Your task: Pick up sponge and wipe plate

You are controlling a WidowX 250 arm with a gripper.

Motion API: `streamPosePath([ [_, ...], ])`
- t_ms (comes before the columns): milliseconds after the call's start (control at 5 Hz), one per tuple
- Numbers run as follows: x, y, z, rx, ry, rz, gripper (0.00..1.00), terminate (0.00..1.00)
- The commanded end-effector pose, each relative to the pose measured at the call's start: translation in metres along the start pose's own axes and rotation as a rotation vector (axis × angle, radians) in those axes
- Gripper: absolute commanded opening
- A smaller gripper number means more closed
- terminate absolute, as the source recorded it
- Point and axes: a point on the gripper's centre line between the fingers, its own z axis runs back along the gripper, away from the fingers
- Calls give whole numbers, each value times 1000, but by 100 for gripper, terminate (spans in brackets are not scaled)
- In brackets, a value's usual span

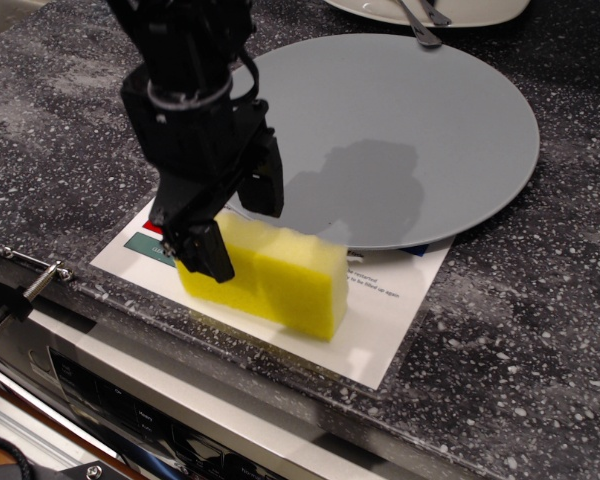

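Note:
The yellow sponge (pixel 280 280) lies on a white paper sheet near the counter's front edge. The blue-grey plate (pixel 410 130) sits just behind it, overlapping the sheet. My black gripper (pixel 242 222) is open and has come down over the sponge's left part. One finger (pixel 208 250) is in front of the sponge, the other (pixel 267 185) behind it. The fingers straddle the sponge; I cannot tell whether they touch it.
A white sheet (pixel 380 320) with printed red and green patches lies under the sponge. A white dish (pixel 430 10) with metal cutlery sits at the back edge. The dark speckled counter (pixel 60 130) ends in front at a metal appliance edge (pixel 180 400).

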Motion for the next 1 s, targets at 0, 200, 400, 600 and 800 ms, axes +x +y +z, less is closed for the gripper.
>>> streamPosePath([
  [0,2,-7,1,-13,23,41,0,0],
  [200,2,-9,9,-16,25,44,0,0],
  [400,2,-23,29,-18,52,65,0,0],
  [600,-1,-47,51,-37,85,103,0,0],
  [800,-3,-67,41,-34,64,141,0,0],
])
